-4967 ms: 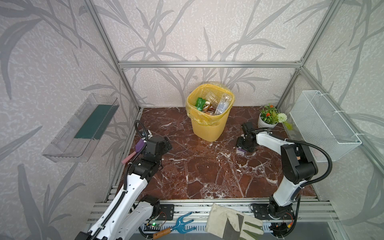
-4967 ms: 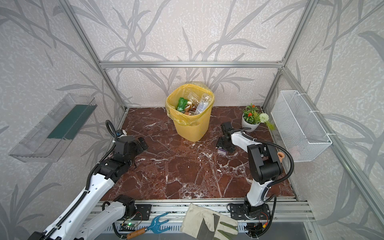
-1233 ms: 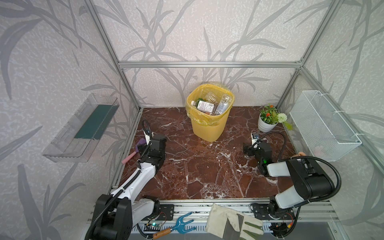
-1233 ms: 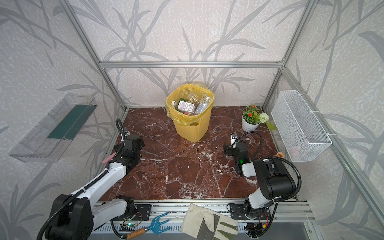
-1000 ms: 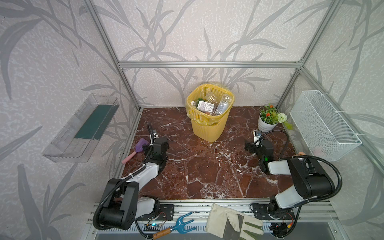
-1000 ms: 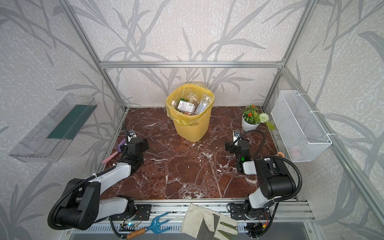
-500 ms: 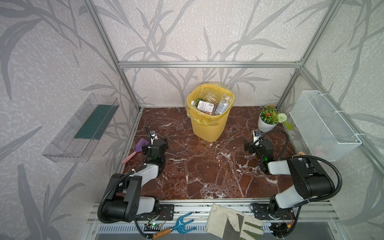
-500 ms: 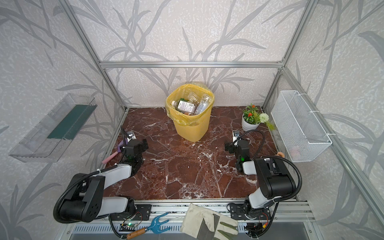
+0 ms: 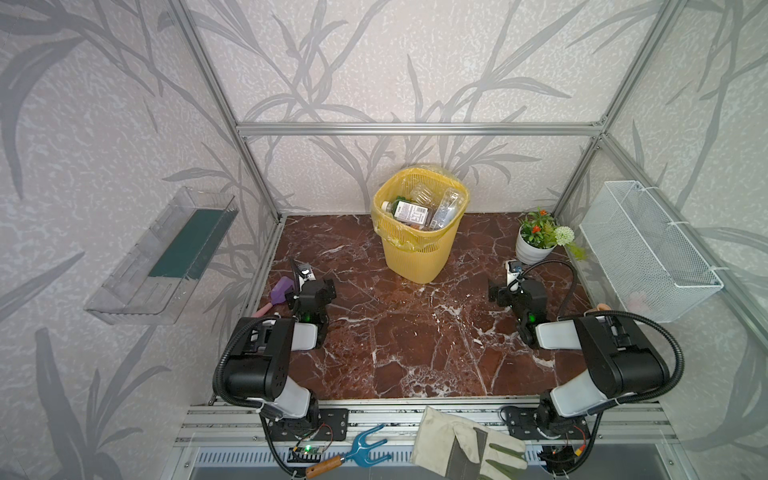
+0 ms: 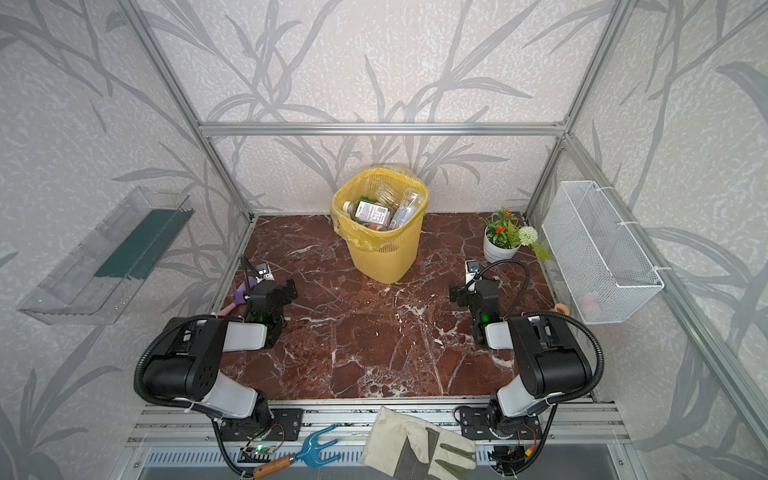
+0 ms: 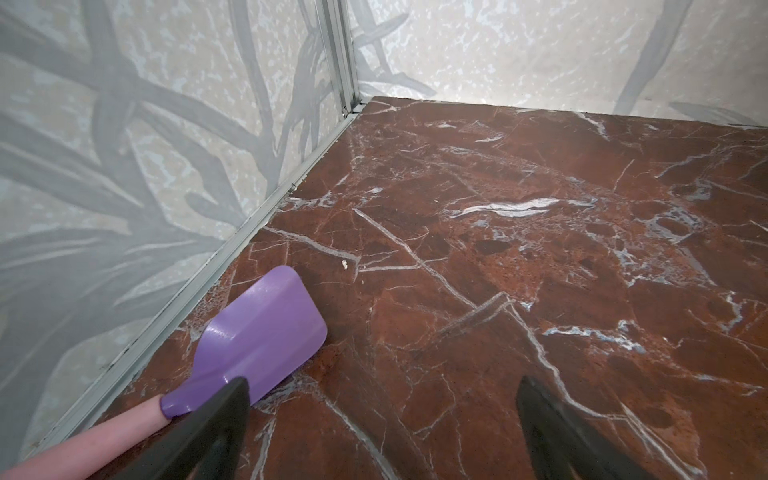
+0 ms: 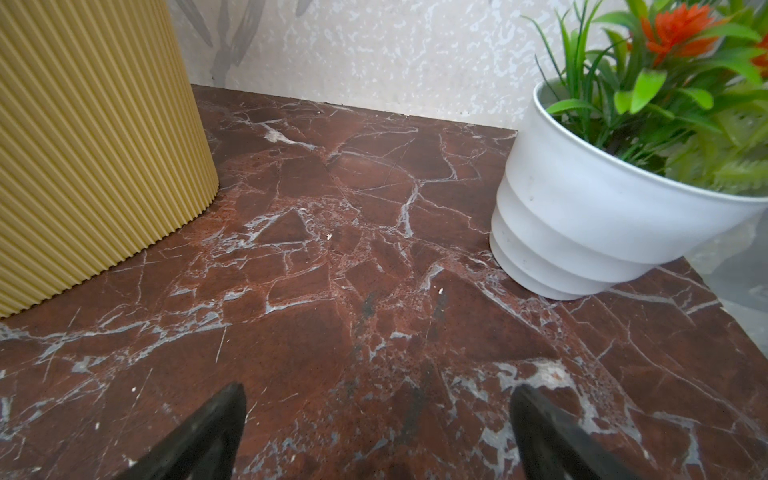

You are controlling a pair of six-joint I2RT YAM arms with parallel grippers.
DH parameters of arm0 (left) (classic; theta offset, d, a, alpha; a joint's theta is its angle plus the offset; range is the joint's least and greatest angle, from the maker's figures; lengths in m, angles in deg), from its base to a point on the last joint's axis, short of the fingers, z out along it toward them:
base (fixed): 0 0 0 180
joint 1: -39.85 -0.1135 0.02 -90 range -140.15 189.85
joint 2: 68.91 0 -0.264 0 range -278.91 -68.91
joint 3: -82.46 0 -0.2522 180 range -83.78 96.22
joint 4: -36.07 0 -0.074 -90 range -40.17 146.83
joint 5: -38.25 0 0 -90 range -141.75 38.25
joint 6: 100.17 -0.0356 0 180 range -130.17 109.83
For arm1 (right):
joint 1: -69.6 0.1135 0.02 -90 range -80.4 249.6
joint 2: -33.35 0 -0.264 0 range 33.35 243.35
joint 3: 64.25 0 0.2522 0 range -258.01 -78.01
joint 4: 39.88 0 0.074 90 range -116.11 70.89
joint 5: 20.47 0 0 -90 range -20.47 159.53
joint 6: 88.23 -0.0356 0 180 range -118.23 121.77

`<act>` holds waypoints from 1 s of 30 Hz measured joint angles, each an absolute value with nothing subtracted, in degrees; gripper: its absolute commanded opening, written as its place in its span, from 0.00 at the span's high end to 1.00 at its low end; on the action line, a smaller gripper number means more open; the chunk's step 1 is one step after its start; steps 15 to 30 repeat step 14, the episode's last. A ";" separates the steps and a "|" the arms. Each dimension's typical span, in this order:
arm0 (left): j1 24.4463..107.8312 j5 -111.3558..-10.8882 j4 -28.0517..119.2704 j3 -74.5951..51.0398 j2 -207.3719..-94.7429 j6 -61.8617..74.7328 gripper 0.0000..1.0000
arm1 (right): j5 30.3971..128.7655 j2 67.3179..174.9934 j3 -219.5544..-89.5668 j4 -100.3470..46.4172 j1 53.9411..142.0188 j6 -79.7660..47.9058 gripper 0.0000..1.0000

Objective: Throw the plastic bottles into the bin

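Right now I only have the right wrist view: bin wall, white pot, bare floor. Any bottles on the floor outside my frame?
Observer: None that I can see. In both top views the marble floor shows no bottle, and the plastic bottles lie piled inside the bin.
Operator: What's the other arm doing?
Observer: The left gripper is low over the floor near the left wall, jaws open with nothing between them.
Operator: Anything near it?
Observer: A purple scoop with a pink handle lies on the floor right beside it. I cannot tell whether they touch.
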State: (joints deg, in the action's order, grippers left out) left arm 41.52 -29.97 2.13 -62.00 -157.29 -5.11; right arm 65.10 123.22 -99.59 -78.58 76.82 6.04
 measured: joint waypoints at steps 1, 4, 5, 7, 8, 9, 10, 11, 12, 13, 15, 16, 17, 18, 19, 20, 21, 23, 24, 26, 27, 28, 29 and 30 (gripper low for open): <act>41.48 -30.15 2.13 -61.91 -157.29 -5.05 0.01 | 65.10 123.22 -99.57 -78.56 76.82 6.04 0.01; 41.41 -30.54 2.52 -61.67 -157.29 -5.00 0.01 | 65.10 123.22 -99.59 -78.58 76.82 6.04 0.01; 41.43 -30.71 2.65 -61.63 -157.27 -4.98 0.01 | 65.10 123.22 -99.57 -78.58 76.82 6.04 0.01; 41.41 -30.87 2.72 -61.60 -157.27 -4.98 0.01 | 65.10 123.22 -99.57 -78.58 76.82 6.04 0.01; 41.41 -30.87 2.72 -61.60 -157.27 -4.98 0.01 | 65.10 123.22 -99.57 -78.58 76.82 6.04 0.01; 41.41 -30.89 2.74 -61.60 -157.27 -4.98 0.01 | 65.10 123.22 -99.57 -78.56 76.82 6.04 0.01; 41.41 -30.89 2.74 -61.60 -157.27 -4.98 0.01 | 65.12 123.22 -99.59 -78.56 76.82 6.04 0.01; 41.41 -30.89 2.74 -61.60 -157.27 -4.98 0.01 | 65.19 123.22 -99.59 -78.56 76.80 6.02 0.01; 41.41 -30.89 2.74 -61.60 -157.27 -4.98 0.01 | 65.36 123.22 -99.59 -78.54 76.76 6.00 0.01; 41.39 -30.89 2.76 -61.60 -157.27 -4.98 0.01 | 65.52 123.22 -99.59 -78.54 76.71 5.89 0.01; 41.39 -30.91 2.76 -61.60 -157.27 -4.98 0.01 | 65.54 123.22 -99.59 -78.54 76.69 5.87 0.01; 41.39 -30.91 2.76 -61.60 -157.27 -4.98 0.01 | 65.54 123.22 -99.59 -78.54 76.69 5.87 0.01; 41.39 -30.91 2.76 -61.60 -157.27 -4.98 0.01 | 65.54 123.22 -99.59 -78.54 76.69 5.87 0.01; 41.39 -30.91 2.76 -61.60 -157.27 -4.98 0.01 | 65.54 123.22 -99.59 -78.54 76.69 5.87 0.01; 41.39 -30.91 2.76 -61.60 -157.27 -4.98 0.01 | 65.54 123.22 -99.59 -78.54 76.69 5.87 0.01; 41.39 -30.91 2.76 -61.60 -157.27 -4.98 0.01 | 65.54 123.22 -99.59 -78.54 76.69 5.87 0.01; 41.39 -30.91 2.76 -61.60 -157.27 -4.98 0.01 | 65.54 123.22 -99.59 -78.54 76.69 5.87 0.01; 41.39 -30.91 2.76 -61.60 -157.27 -4.98 0.01 | 65.54 123.22 -99.59 -78.54 76.69 5.87 0.01; 41.39 -30.91 2.76 -61.60 -157.27 -4.98 0.01 | 65.54 123.22 -99.59 -78.54 76.69 5.87 0.01; 41.39 -30.91 2.76 -61.60 -157.27 -4.98 0.01 | 65.54 123.22 -99.59 -78.54 76.69 5.87 0.01; 41.39 -30.91 2.76 -61.60 -157.27 -4.98 0.01 | 65.54 123.22 -99.59 -78.54 76.69 5.87 0.01; 41.39 -30.91 2.76 -61.60 -157.27 -4.98 0.01 | 65.54 123.22 -99.59 -78.54 76.69 5.87 0.01; 41.39 -30.91 2.76 -61.60 -157.27 -4.98 0.01 | 65.54 123.22 -99.59 -78.54 76.69 5.87 0.01; 41.39 -30.91 2.76 -61.60 -157.27 -4.98 0.01 | 65.54 123.22 -99.59 -78.54 76.69 5.87 0.01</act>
